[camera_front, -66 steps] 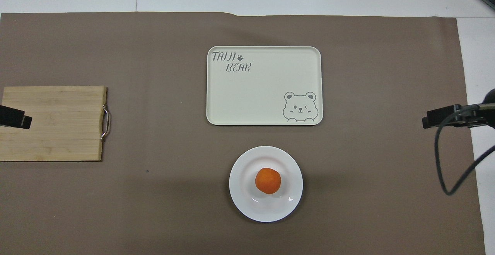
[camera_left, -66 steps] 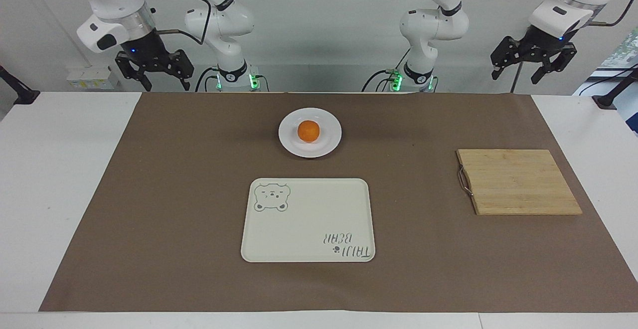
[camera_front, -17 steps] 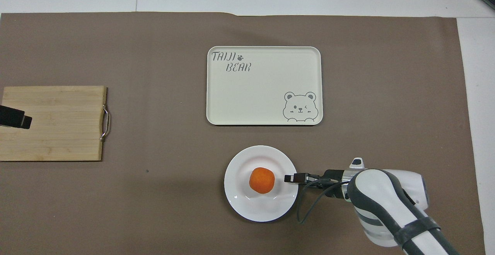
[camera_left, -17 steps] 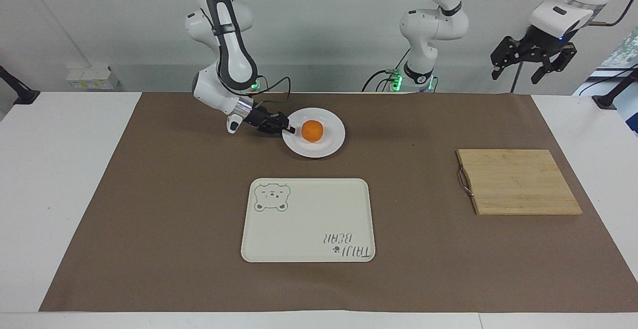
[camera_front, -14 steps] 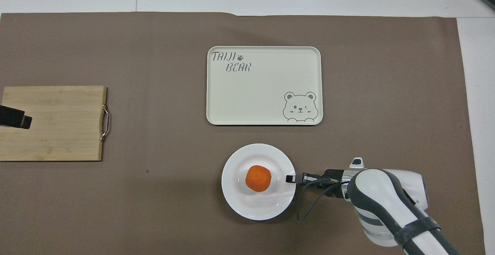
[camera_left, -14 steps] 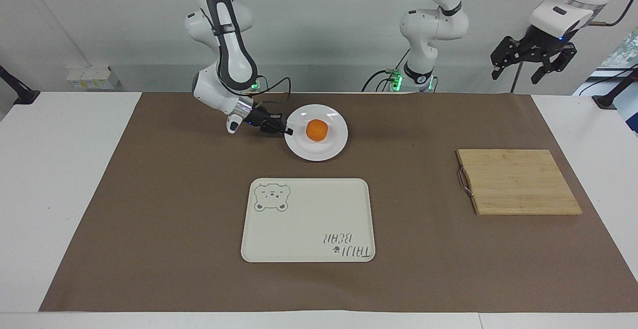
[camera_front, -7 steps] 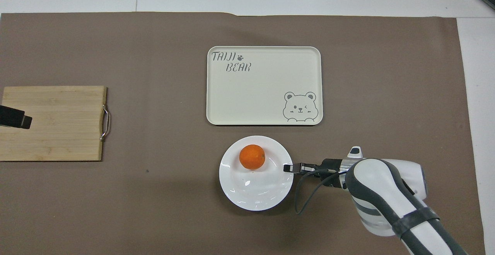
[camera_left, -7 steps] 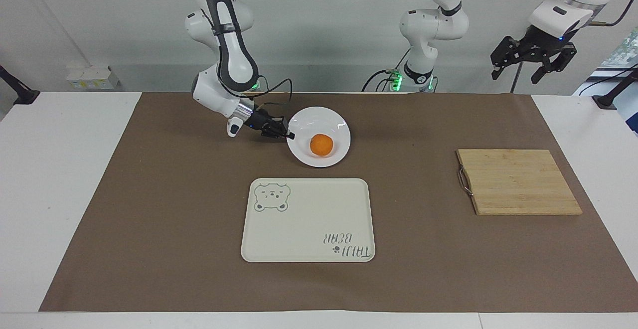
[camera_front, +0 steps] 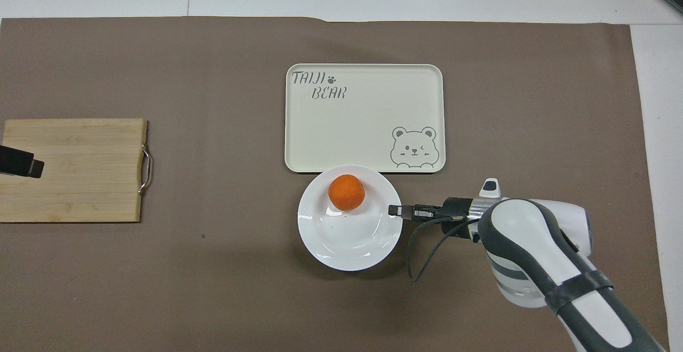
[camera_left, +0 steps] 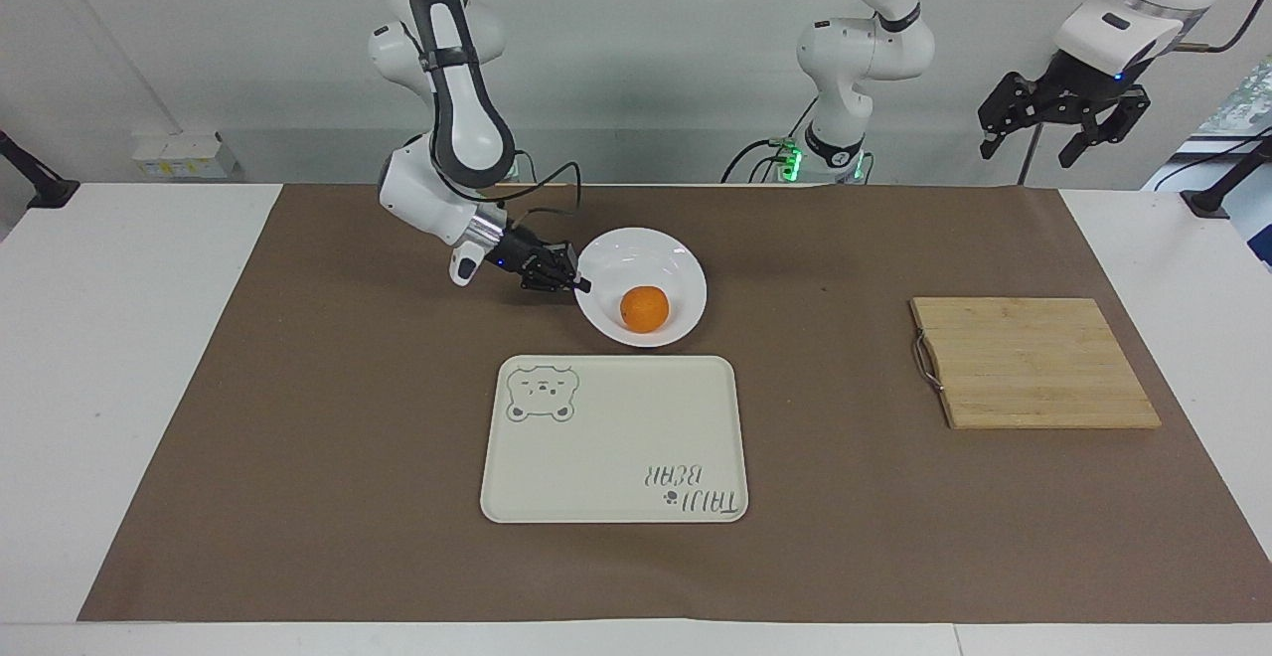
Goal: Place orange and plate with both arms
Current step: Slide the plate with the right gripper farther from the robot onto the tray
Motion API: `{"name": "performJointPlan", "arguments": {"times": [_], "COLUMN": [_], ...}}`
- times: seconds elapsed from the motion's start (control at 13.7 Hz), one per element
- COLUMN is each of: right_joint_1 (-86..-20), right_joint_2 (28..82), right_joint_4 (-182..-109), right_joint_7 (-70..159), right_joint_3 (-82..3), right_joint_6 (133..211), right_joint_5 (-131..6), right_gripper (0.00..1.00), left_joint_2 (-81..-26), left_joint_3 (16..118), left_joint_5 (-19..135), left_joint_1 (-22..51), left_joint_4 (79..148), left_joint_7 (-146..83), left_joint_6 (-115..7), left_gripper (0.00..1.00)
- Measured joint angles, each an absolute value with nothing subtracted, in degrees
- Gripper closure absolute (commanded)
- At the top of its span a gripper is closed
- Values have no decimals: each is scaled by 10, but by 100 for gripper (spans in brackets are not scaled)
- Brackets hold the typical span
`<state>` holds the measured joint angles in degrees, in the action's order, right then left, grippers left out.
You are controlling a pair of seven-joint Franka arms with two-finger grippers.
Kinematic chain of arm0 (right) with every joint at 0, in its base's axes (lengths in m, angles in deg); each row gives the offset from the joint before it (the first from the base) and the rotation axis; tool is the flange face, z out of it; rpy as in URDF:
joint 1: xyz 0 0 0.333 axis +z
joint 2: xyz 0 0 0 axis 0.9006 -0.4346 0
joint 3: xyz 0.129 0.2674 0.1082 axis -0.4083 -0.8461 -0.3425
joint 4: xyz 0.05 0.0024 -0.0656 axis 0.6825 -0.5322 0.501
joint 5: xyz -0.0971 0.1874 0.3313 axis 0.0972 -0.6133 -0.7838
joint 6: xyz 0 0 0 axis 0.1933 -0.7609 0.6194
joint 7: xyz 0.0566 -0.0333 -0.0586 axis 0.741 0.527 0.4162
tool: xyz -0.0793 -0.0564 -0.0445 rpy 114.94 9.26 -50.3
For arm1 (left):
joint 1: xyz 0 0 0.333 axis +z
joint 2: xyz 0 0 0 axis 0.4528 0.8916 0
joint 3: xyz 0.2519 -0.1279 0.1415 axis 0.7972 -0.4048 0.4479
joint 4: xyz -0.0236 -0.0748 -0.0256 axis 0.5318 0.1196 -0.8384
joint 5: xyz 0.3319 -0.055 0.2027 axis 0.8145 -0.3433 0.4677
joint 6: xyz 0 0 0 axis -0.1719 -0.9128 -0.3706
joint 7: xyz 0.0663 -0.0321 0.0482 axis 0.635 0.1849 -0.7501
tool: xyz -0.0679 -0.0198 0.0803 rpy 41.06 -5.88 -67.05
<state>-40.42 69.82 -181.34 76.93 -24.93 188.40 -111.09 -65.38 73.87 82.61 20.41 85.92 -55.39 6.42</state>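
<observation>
Plate lifted by its rim

The right gripper [camera_left: 578, 285] is clenched on the tilted plate [camera_left: 686, 283] — orange [camera_left: 644, 308] inside, beside the tray [camera_left: 596, 457]; the left gripper [camera_left: 1063, 124] waits, released.

Lying at centre frame in the overhead view: cream tray [camera_front: 364, 118], bear print at its lower right corner, "TAIJI BEAR" lettering at its upper left. Resting at the left edge: wooden board [camera_front: 72, 169], metal handle [camera_front: 145, 169] facing centre. Covering the table: brown mat [camera_front: 213, 74].
</observation>
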Motion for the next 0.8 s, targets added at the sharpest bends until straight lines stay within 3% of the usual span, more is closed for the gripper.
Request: {"name": "performJointPlan", "arguments": {"times": [0.44, 0.8], "right_joint_1": [-455, -474], "right_joint_2": [692, 614], "right_joint_4": [-1739, -1615], "right_joint_7": [769, 712], "right_joint_3": [-245, -243], "right_joint_6": [1842, 1840], "right_joint_5": [-1117, -1117], "right_gripper": [100, 100], "left_joint_2": [-654, -654], "left_joint_3": [739, 739], "left_joint_5": [826, 826], "left_joint_1": [204, 204], "left_joint_4": [859, 859], "left_joint_7": [-554, -554], "left_joint_6": [64, 64], "left_gripper": [0, 0]}}
